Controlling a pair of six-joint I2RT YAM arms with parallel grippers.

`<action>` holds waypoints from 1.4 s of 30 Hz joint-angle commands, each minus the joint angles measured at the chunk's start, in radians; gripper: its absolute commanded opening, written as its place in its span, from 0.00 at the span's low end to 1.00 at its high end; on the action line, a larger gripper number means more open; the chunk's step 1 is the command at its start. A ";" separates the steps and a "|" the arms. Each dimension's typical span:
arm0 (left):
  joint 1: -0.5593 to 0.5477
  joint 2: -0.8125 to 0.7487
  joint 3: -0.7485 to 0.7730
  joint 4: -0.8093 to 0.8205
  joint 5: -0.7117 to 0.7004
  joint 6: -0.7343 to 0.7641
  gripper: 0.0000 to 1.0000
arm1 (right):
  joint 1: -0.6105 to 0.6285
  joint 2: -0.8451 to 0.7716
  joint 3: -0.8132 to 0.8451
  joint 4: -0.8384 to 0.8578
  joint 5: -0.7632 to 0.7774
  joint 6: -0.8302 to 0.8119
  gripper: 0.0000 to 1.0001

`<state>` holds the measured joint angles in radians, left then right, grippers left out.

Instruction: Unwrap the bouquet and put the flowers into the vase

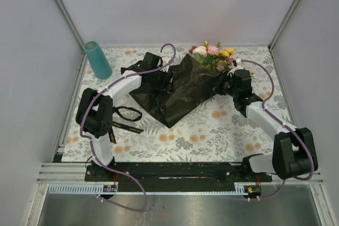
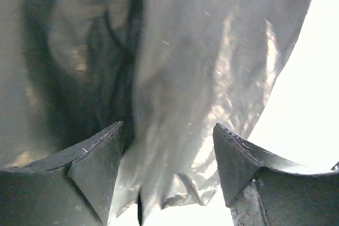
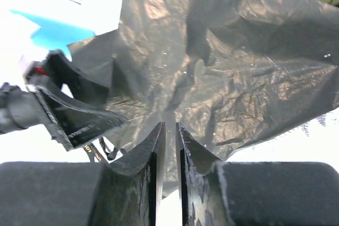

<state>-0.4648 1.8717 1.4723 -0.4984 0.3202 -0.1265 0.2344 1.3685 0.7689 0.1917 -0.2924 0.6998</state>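
Observation:
The bouquet's glossy black paper (image 1: pixel 180 89) stretches, crumpled and partly lifted, across the middle of the table. The flowers (image 1: pixel 214 56), pink, yellow and mauve with green leaves, stick out at its far right corner. The teal vase (image 1: pixel 97 60) stands upright at the far left and shows as a blue patch (image 3: pixel 53 33) in the right wrist view. My left gripper (image 1: pixel 168 80) is over the middle of the paper. Its jaws (image 2: pixel 168 125) are open, with a crumpled paper (image 2: pixel 201 88) fold hanging loose between them. My right gripper (image 1: pixel 223 86) is at the right edge, its jaws (image 3: pixel 170 125) nearly closed on the paper (image 3: pixel 222 62).
A loose black ribbon (image 1: pixel 127 114) with gold lettering lies on the floral tablecloth (image 1: pixel 212 130), near the left arm. Grey walls enclose the table on the left, right and far sides. The left arm's gripper (image 3: pixel 69 115) shows at the left of the right wrist view.

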 commanded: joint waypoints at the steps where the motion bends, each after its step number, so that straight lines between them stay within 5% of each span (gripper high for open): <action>1: -0.052 -0.110 -0.075 0.113 0.168 0.050 0.70 | -0.006 -0.129 0.035 -0.061 0.024 -0.042 0.22; 15: -0.297 -0.275 -0.282 0.365 0.255 -0.070 0.65 | -0.006 -0.465 0.104 -0.222 0.062 -0.023 0.24; 24: -0.443 -0.273 -0.469 0.639 0.253 -0.217 0.65 | -0.004 -0.552 0.156 -0.311 0.094 -0.028 0.24; 30: -0.479 -0.321 -0.492 0.637 0.208 -0.226 0.66 | -0.006 -0.525 0.138 -0.347 0.107 -0.022 0.22; 35: -0.477 -0.480 -0.474 0.505 0.057 -0.158 0.70 | -0.006 -0.467 0.069 -0.322 0.105 -0.010 0.22; 42: -0.469 -0.703 -0.409 0.213 -0.402 0.010 0.80 | -0.006 -0.366 -0.065 -0.244 0.092 0.039 0.21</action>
<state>-0.9417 1.2755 1.0031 -0.1390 0.2485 -0.2283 0.2329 0.9562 0.7662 -0.1207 -0.2173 0.7033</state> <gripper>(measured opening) 0.771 0.208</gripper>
